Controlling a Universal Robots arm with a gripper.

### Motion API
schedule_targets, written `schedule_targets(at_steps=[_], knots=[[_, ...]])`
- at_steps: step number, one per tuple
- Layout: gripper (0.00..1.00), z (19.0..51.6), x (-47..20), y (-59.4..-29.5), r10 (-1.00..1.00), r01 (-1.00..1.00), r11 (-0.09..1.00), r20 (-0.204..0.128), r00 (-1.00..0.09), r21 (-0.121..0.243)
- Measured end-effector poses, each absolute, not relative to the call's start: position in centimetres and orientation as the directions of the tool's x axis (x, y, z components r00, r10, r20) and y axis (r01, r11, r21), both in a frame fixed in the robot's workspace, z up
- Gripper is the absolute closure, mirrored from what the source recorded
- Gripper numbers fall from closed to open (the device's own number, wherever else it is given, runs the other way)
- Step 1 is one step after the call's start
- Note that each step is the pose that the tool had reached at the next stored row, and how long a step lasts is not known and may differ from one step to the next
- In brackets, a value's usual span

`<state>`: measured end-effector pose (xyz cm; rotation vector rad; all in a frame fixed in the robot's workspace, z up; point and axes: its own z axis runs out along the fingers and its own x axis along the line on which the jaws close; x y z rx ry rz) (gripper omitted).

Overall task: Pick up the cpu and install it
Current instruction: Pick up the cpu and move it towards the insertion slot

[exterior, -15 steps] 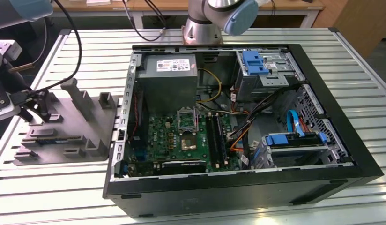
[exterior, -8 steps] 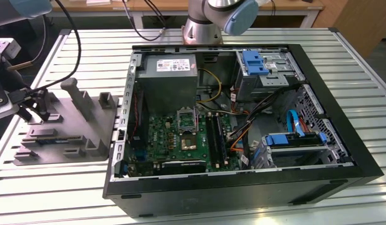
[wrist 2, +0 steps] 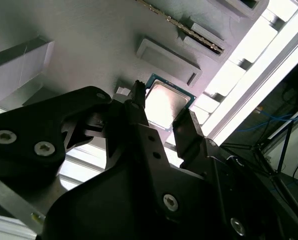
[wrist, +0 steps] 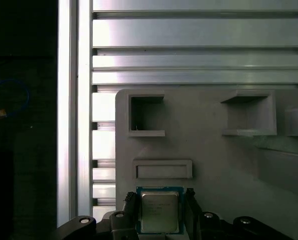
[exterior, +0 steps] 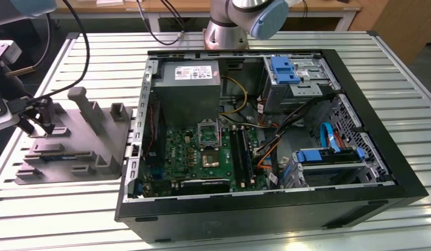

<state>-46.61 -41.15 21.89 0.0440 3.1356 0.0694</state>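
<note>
The cpu point(wrist: 159, 211) point(wrist 2: 166, 102), a small square chip with a pale metal top and green rim, sits between my two black fingers point(wrist: 130, 205) in both wrist views. My gripper point(wrist: 159, 212) point(wrist 2: 163, 112) is opening at its two opposite edges. It is over the grey moulded tray point(wrist: 213, 165) point(wrist 2: 89, 45), near one corner. In the exterior view my gripper point(exterior: 37, 130) is at the far left, over the tray point(exterior: 76, 151). The black socket point(exterior: 210, 158) on the motherboard lies in the open computer case, with its metal frame point(exterior: 207, 130) raised.
The open black computer case point(exterior: 271, 209) fills the middle and right of the slatted aluminium table point(exterior: 62, 219). Inside are loose cables point(exterior: 292, 125), drive bays with blue clips point(exterior: 285, 70) and a power supply point(exterior: 191, 86). The tray has upright posts point(exterior: 86, 107). The arm's base point(exterior: 226, 31) stands behind the case.
</note>
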Motion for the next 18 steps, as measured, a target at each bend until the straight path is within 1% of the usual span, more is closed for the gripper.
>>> schedule_targets(at_steps=[18], knots=[[0.53, 22.20, -46.61, -41.15, 0.028, 0.028, 0.999, -0.004, -1.000, 0.044]])
